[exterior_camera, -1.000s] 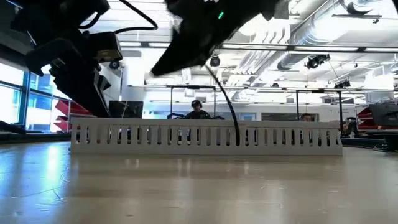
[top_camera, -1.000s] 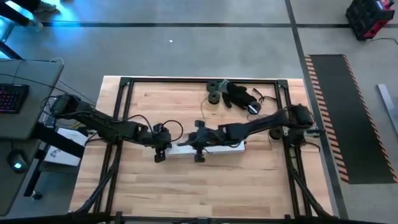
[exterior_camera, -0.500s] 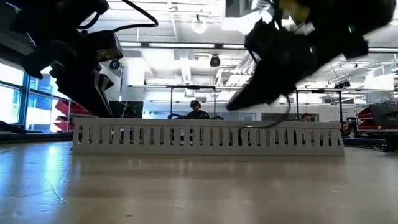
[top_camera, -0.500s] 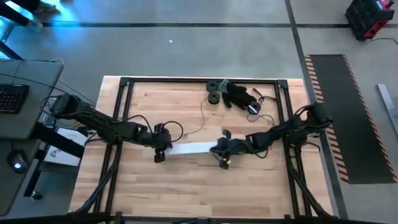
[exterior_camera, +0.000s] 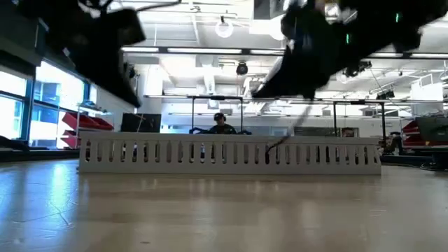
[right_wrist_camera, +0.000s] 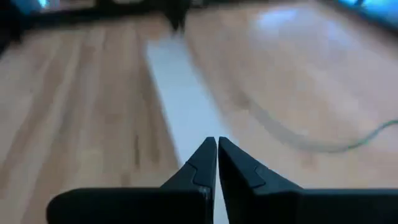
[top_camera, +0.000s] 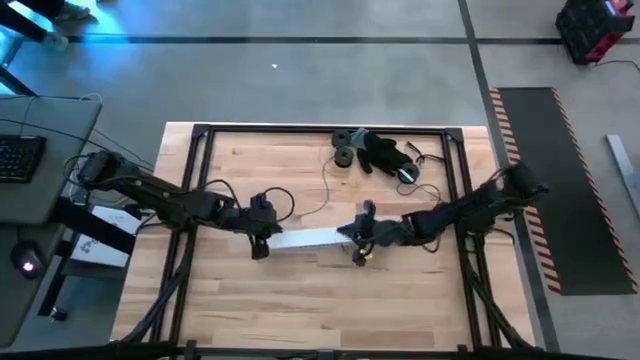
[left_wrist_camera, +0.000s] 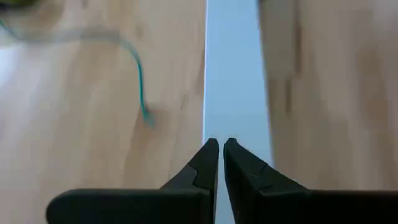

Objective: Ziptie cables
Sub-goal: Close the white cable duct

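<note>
A long white slotted duct (top_camera: 312, 238) lies across the middle of the wooden table, side wall upright (exterior_camera: 231, 152). My left gripper (top_camera: 262, 236) is shut and hovers over the duct's left end (left_wrist_camera: 236, 74). My right gripper (top_camera: 360, 238) is also shut, above the duct's right part (right_wrist_camera: 180, 93). In the low view both show as dark shapes above the duct, the left (exterior_camera: 105, 42) and the right (exterior_camera: 315, 56). A thin wire (left_wrist_camera: 140, 81) lies loose on the wood beside the duct. The cables are in view.
A heap of black round parts with a thin dark cord (top_camera: 375, 152) sits at the table's far edge; the cord trails toward the duct (top_camera: 322, 182). A black frame (top_camera: 200, 150) rims the table. People sit in the room behind (exterior_camera: 220, 120).
My right gripper has swung from over the duct's middle toward the table's right edge and now sits over the duct's right part. My left gripper has risen from beside the duct's left end. The duct has stayed about where it was.
</note>
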Controlling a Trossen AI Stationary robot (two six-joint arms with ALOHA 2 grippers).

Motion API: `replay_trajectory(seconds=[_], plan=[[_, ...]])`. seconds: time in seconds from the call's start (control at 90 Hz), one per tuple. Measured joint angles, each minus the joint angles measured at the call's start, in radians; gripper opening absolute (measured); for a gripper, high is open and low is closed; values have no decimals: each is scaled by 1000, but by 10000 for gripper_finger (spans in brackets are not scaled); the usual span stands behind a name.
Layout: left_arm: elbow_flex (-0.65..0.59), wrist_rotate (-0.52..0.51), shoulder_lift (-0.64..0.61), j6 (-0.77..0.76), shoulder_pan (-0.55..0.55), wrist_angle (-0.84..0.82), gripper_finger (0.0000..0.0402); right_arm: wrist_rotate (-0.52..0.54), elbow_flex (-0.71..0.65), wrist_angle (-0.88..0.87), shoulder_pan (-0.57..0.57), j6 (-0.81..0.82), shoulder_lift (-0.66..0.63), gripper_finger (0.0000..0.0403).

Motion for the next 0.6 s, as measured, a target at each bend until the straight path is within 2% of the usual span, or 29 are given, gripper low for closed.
replay_trajectory(seconds=[0.078, 0.178, 0.244, 0.311, 0.456, 0.6], plan=[[7, 73, 0, -32, -4, 73, 7, 46, -2, -184, 0, 74, -84, 0], [-3, 203, 36, -71, -24, 197, 7, 99, 0, -489, -21, 245, -178, 0], [-17, 226, 83, -81, -45, 225, 7, 105, -3, -689, -44, 348, -206, 0], [-16, 223, 146, -84, -63, 242, 7, 93, -8, -816, -63, 420, -217, 0], [-11, 177, 305, -105, -60, 218, 7, -87, -61, -829, -82, 453, -216, 0], [36, -44, 381, -78, -14, 110, 7, -278, -117, -685, -26, 496, -212, 0]])
